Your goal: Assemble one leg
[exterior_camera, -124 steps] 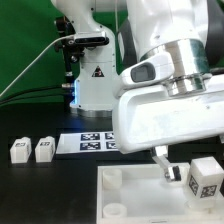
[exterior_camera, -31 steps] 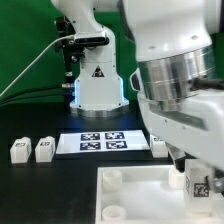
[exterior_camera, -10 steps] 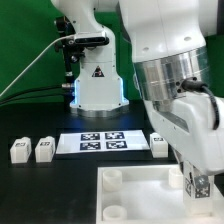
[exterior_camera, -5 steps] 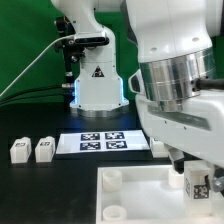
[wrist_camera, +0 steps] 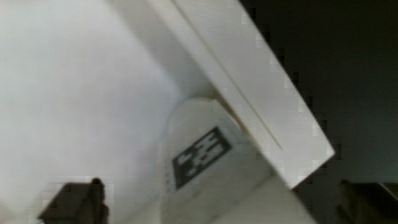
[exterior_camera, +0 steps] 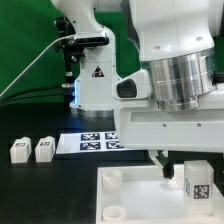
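A white leg (exterior_camera: 200,180) with a black-and-white tag stands upright on the right corner of the large white tray-like part (exterior_camera: 135,192). My gripper (exterior_camera: 187,160) hangs just above it. One dark finger (exterior_camera: 163,165) shows to the exterior view's left of the leg. In the wrist view the leg (wrist_camera: 214,158) lies between my two dark fingertips (wrist_camera: 75,202), which stand wide apart and do not touch it. The gripper is open. Two more legs (exterior_camera: 19,150) (exterior_camera: 43,149) lie on the black table at the exterior view's left.
The marker board (exterior_camera: 92,143) lies flat behind the tray-like part, in front of the robot base (exterior_camera: 92,85). A round corner socket (exterior_camera: 113,179) rises at the tray-like part's near left corner. A green backdrop stands behind.
The hand has come down and shifted toward the exterior view's left over the last half second. The leg stays standing on the tray-like part's right corner and shows more fully.
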Controlling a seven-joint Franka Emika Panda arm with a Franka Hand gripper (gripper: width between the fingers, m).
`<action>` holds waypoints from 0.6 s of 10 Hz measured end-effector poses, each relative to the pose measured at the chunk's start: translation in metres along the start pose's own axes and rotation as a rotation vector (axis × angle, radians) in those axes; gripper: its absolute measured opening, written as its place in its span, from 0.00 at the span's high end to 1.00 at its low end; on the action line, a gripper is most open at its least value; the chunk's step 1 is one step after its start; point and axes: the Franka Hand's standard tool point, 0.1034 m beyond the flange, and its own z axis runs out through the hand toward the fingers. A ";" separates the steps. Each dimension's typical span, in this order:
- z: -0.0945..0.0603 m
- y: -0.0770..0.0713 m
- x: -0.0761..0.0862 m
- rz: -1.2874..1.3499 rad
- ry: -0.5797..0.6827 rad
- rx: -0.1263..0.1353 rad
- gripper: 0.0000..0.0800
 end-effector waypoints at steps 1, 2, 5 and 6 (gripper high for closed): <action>-0.002 -0.001 0.003 -0.191 0.003 -0.031 0.19; -0.003 -0.004 0.004 -0.341 0.005 -0.048 0.19; -0.003 -0.005 0.005 -0.461 0.006 -0.059 0.32; -0.003 -0.005 0.005 -0.466 0.006 -0.059 0.49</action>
